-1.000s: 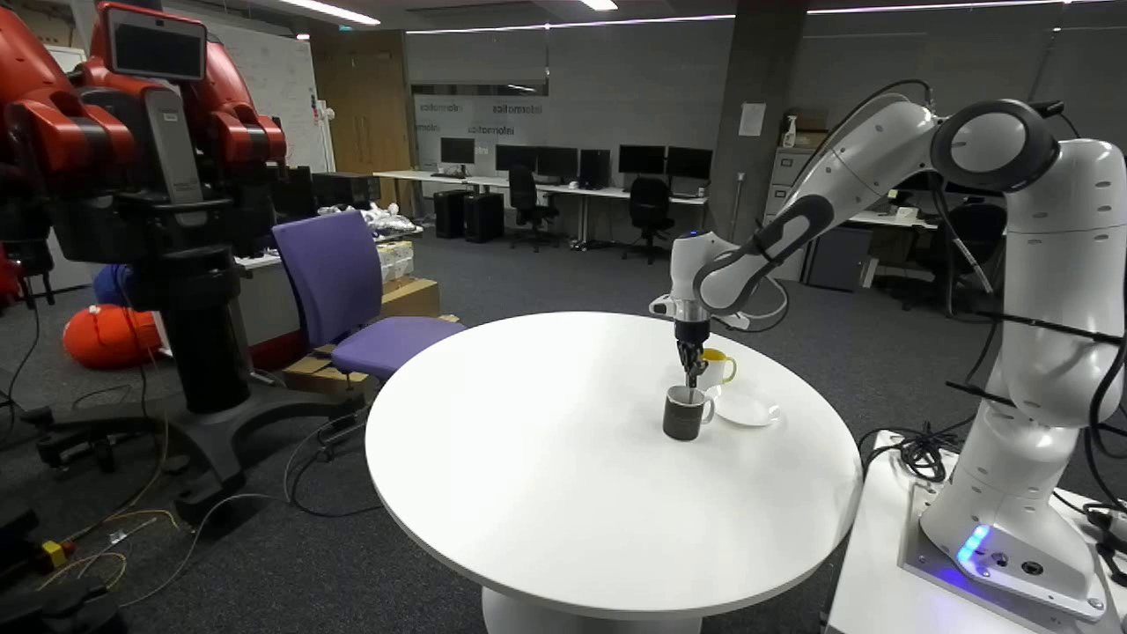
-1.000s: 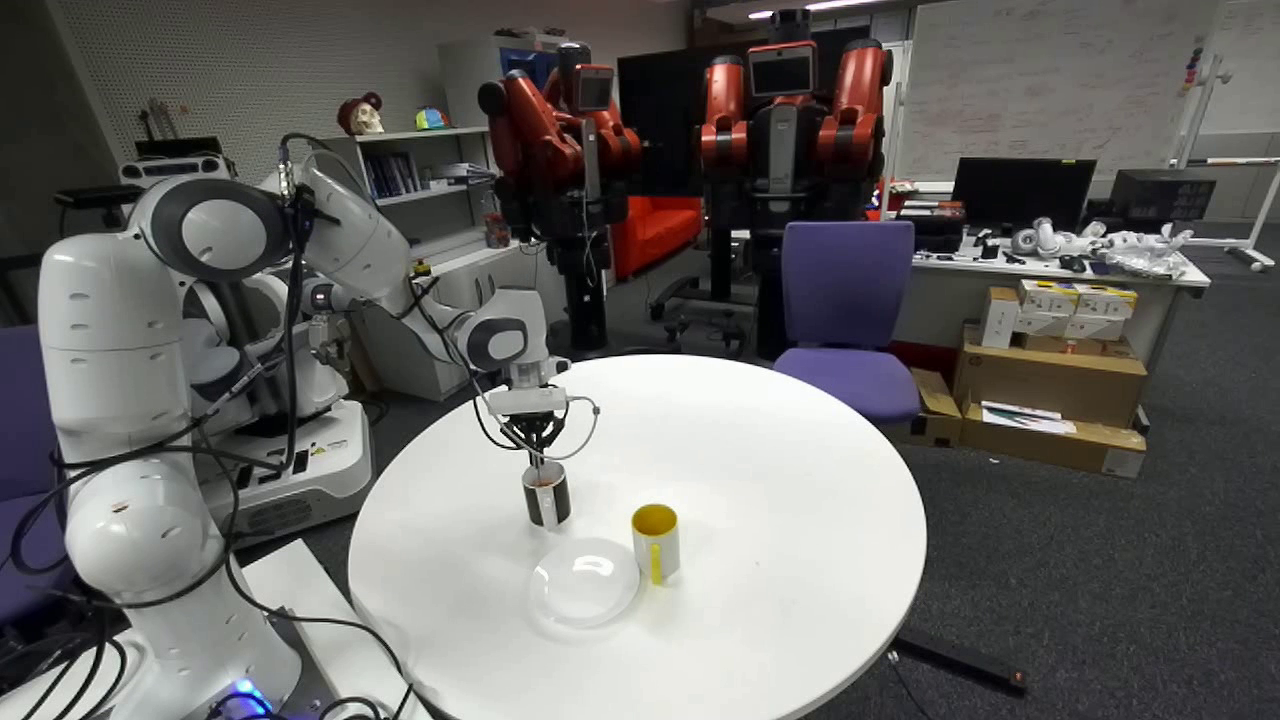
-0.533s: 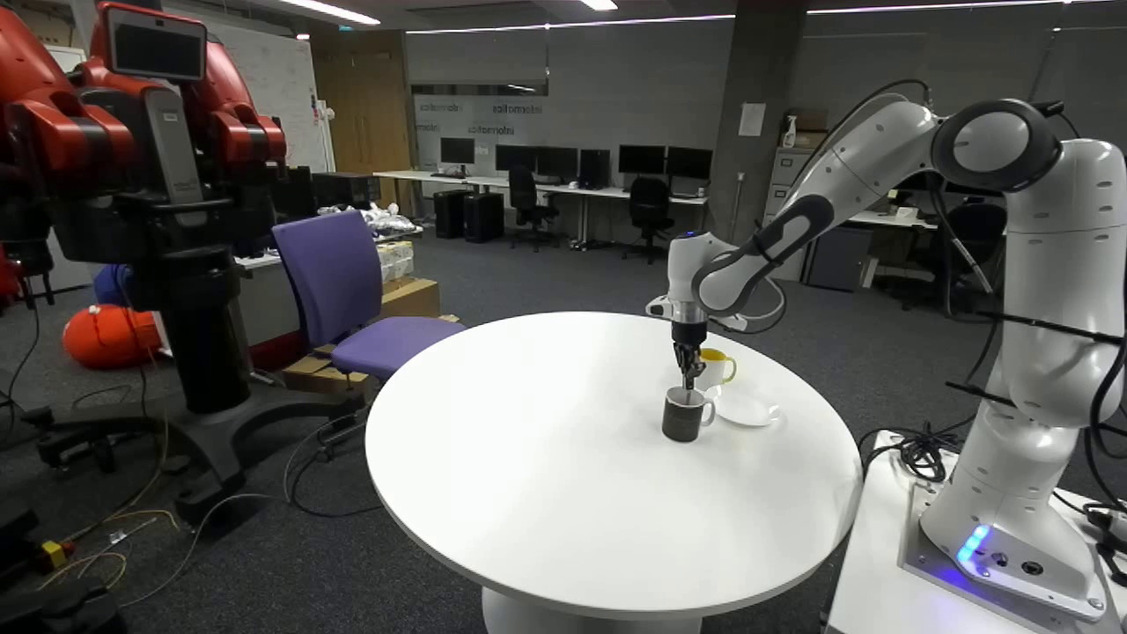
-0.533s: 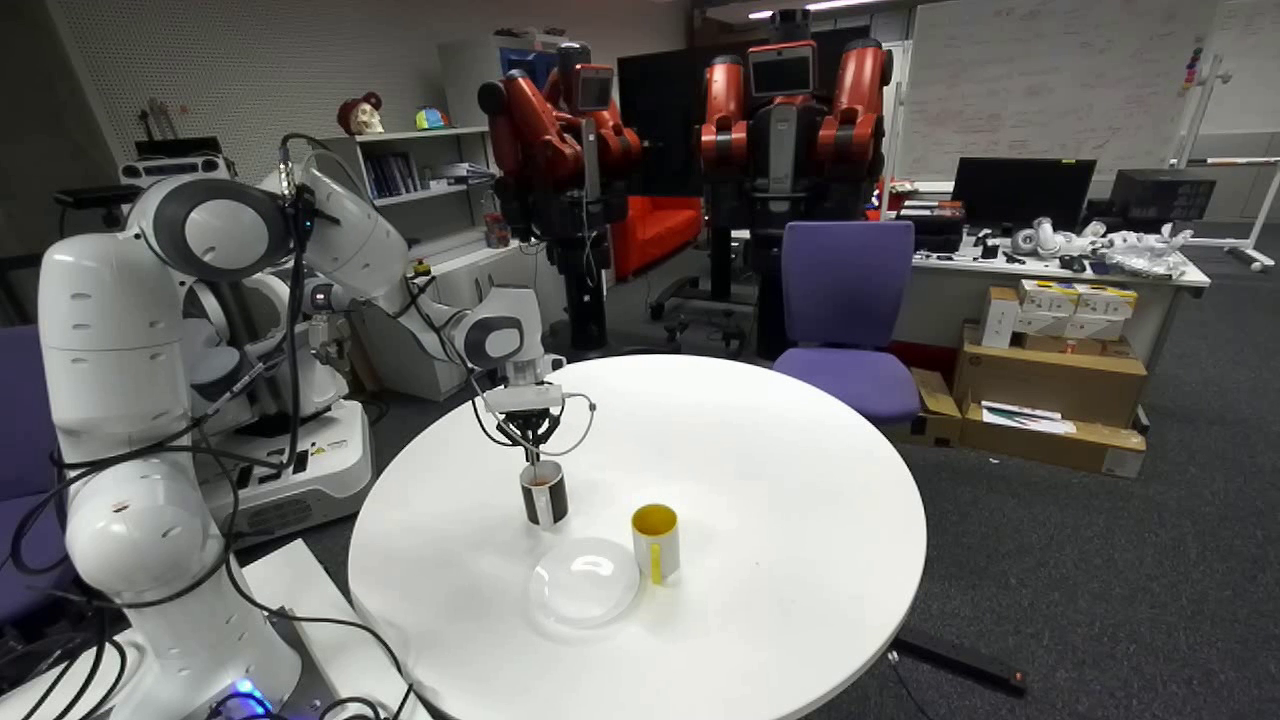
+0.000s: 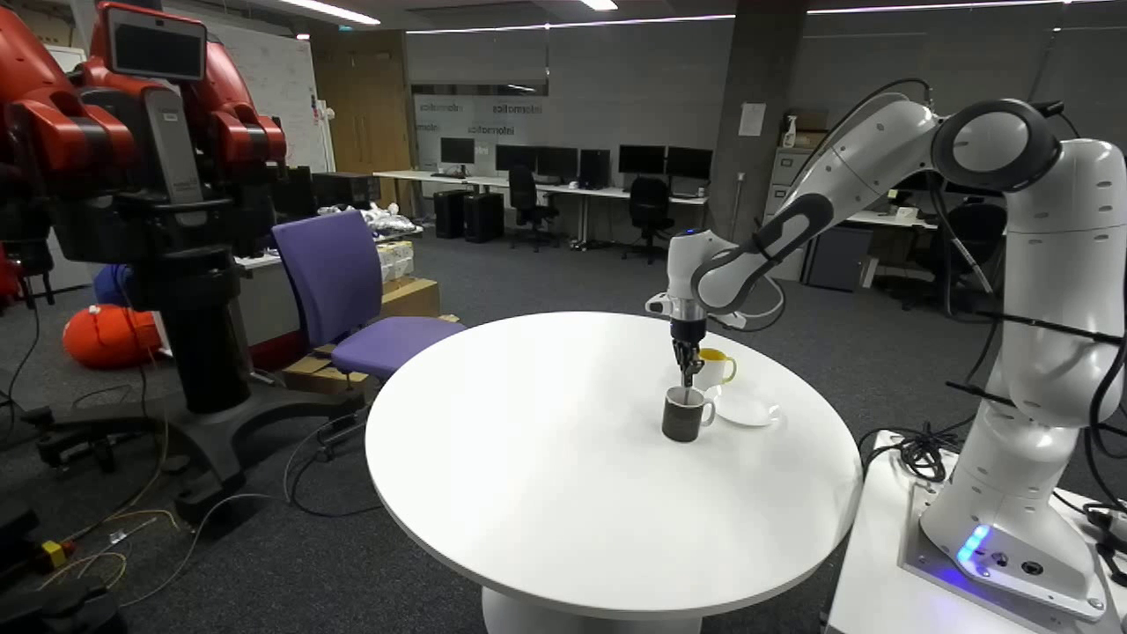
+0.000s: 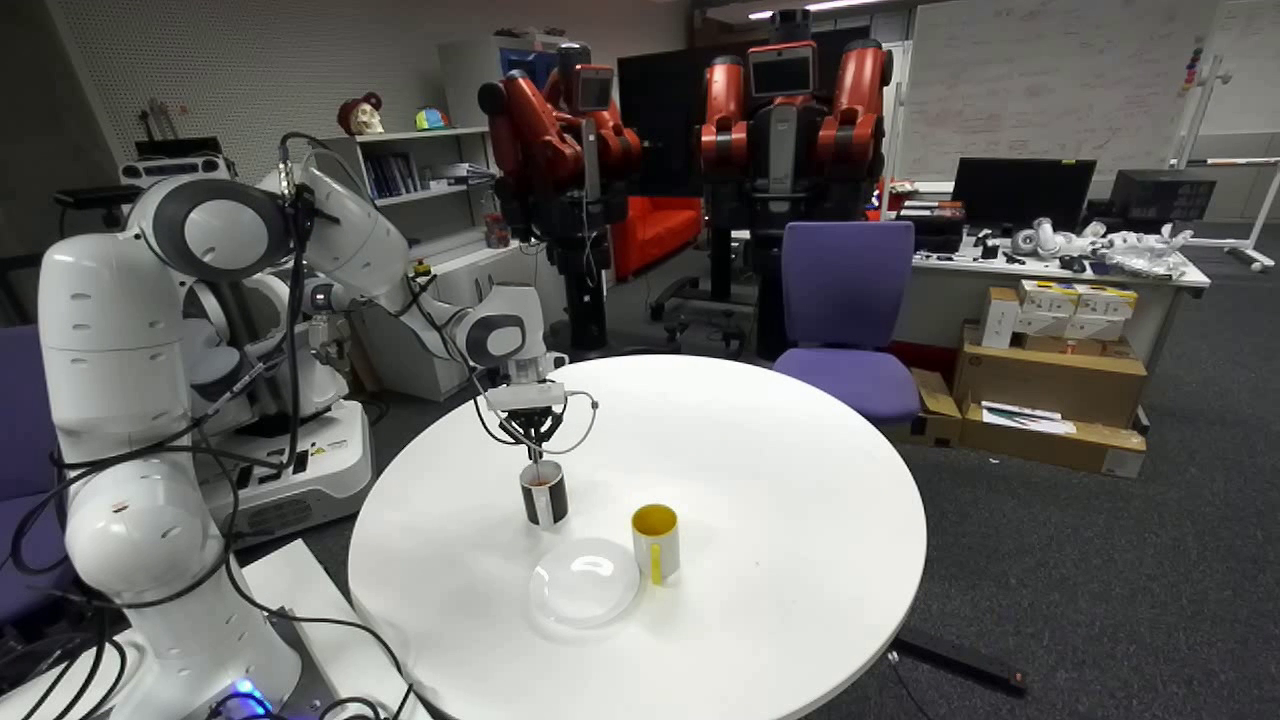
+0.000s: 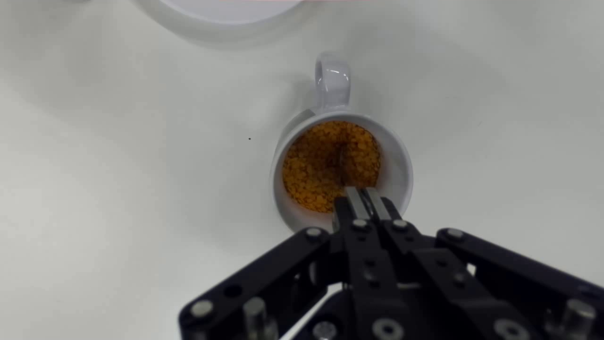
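Observation:
My gripper (image 7: 362, 190) points down over a dark mug with a white handle (image 6: 558, 500), its fingertips just above the rim. The jaws are shut on a thin metal utensil (image 6: 539, 468), which looks like a spoon and reaches down into the mug. In the wrist view, small orange flakes or grains (image 7: 306, 174) cover the bottom of the mug, and the utensil's lower end is dark and partly buried in them. The mug's white inner wall (image 7: 397, 172) surrounds them. The mug stands upright on the white round table (image 5: 563, 493).
A white plate (image 6: 570, 595) lies close to the mug's handle side. Beside the plate stands a white mug with yellow inside and handle (image 6: 643, 545). A purple chair (image 6: 848, 300) is at the table's far edge. Cables (image 6: 580, 440) loop from the wrist near the gripper.
My gripper has shifted slightly sideways over the mug, with the utensil still in it. The dark mug has moved by a trace. The plate and yellow mug have stayed put.

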Motion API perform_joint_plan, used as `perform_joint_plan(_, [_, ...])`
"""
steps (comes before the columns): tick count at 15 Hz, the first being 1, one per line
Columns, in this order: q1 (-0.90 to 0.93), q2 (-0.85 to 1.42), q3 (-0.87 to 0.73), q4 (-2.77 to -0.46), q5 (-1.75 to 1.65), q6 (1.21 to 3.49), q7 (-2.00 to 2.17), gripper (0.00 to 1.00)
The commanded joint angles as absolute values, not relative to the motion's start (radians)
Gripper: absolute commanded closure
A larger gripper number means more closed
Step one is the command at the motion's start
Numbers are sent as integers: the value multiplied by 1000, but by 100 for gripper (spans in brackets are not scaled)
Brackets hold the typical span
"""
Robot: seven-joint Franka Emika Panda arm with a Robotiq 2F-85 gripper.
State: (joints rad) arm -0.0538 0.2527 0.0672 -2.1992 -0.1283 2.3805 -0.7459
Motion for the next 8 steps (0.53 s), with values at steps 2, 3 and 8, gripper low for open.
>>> perform_joint_plan(2, [-66,225,61,-2203,-110,2350,-774,99])
perform_joint_plan(3, [-66,222,59,-2207,-110,2351,-774,99])
perform_joint_plan(8, [-66,205,62,-2233,-102,2354,-782,99])
